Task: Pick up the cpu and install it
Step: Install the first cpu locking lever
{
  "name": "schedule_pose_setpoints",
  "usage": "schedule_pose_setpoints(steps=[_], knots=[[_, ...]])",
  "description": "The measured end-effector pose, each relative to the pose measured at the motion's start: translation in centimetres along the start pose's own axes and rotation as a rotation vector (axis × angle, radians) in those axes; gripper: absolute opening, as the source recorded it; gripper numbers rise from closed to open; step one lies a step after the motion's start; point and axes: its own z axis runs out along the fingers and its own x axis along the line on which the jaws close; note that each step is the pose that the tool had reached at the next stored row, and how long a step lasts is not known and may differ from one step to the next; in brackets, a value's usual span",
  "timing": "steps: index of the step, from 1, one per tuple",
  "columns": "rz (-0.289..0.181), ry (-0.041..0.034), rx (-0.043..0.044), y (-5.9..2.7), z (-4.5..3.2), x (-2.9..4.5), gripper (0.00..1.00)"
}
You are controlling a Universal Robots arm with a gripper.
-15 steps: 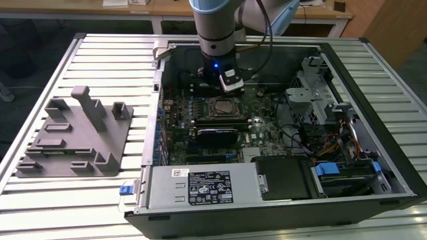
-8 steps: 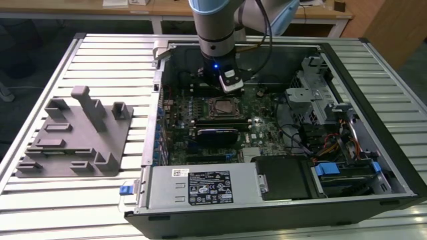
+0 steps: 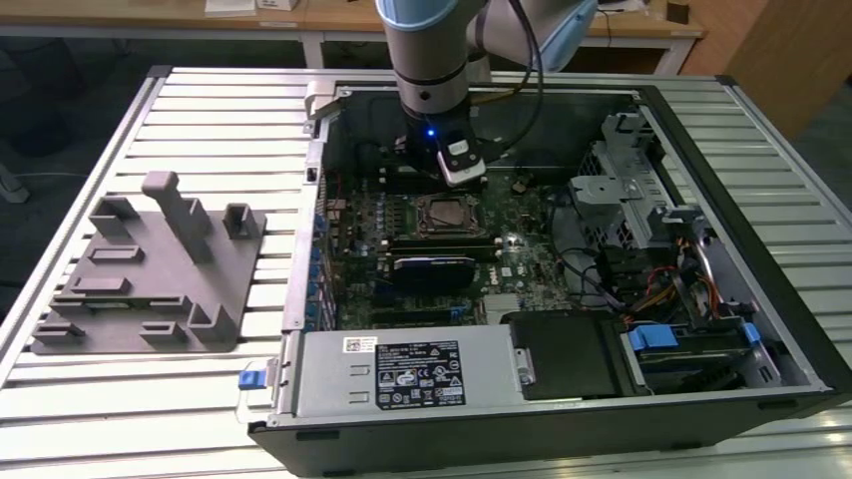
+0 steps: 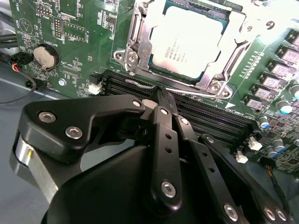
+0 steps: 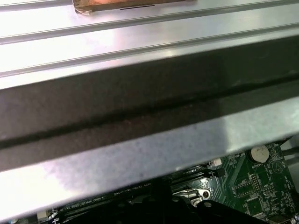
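Note:
The cpu, a small square chip with a pale silver top, lies flat in the motherboard socket, framed by the socket's metal bracket. In the second wrist view my black gripper is shut with nothing between its fingers. Its tip hovers just beside the socket's edge, close to the thin wire lever and over the memory slots. In the exterior view the arm reaches down into the open computer case, above and slightly behind the socket.
A grey fixture with upright posts sits on the slatted table at the exterior view's left. Inside the case are a power supply, a drive cage and cables. The case wall is close to the wrist. A coin battery sits near the socket.

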Motion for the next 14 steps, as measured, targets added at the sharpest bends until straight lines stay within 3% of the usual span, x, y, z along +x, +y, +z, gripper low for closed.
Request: schedule_pose_setpoints(steps=[14], knots=[[-0.001, -0.0061, 0.0056, -0.12, 0.27, 0.02, 0.11]])
